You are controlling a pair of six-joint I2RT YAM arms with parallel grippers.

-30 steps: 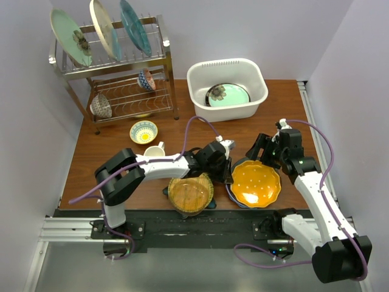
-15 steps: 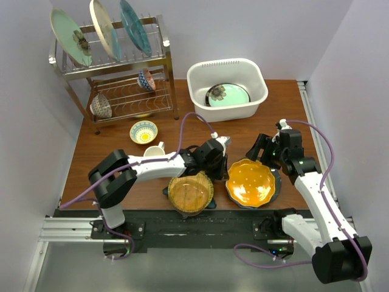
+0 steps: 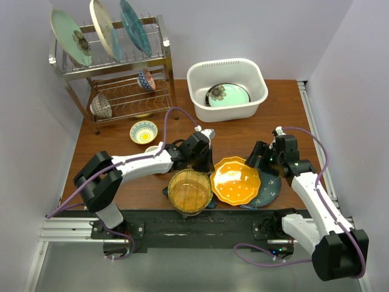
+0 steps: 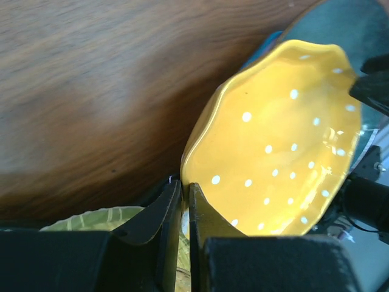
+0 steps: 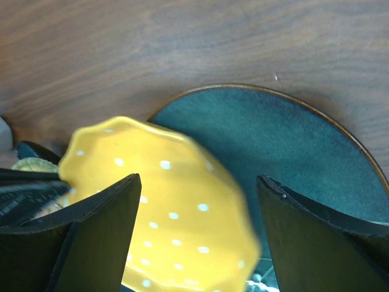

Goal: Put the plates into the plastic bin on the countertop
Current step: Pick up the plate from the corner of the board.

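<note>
My left gripper (image 3: 205, 163) (image 4: 185, 182) is shut on the left rim of the orange dotted plate (image 3: 236, 180) (image 4: 273, 152), which is tilted and half over the dark teal plate (image 3: 271, 190) (image 5: 273, 146). My right gripper (image 3: 261, 153) (image 5: 199, 179) hangs open above both plates, holding nothing. An amber plate (image 3: 190, 191) lies on a teal star-shaped plate (image 3: 165, 191) at the front edge of the countertop (image 3: 109, 164). The white plastic bin (image 3: 197, 91) at the back holds a mint flower plate (image 3: 231, 96).
A steel wire rack (image 3: 163, 58) at the back left holds three upright plates and two small bowls. A patterned bowl (image 3: 143, 131) sits in front of it. A white mug (image 3: 151, 149) peeks out behind my left arm. Grey walls close both sides.
My left gripper has pulled the orange dotted plate leftward, partly off the dark teal plate, and its jaws have closed tighter on the rim. The right gripper moved slightly lower.
</note>
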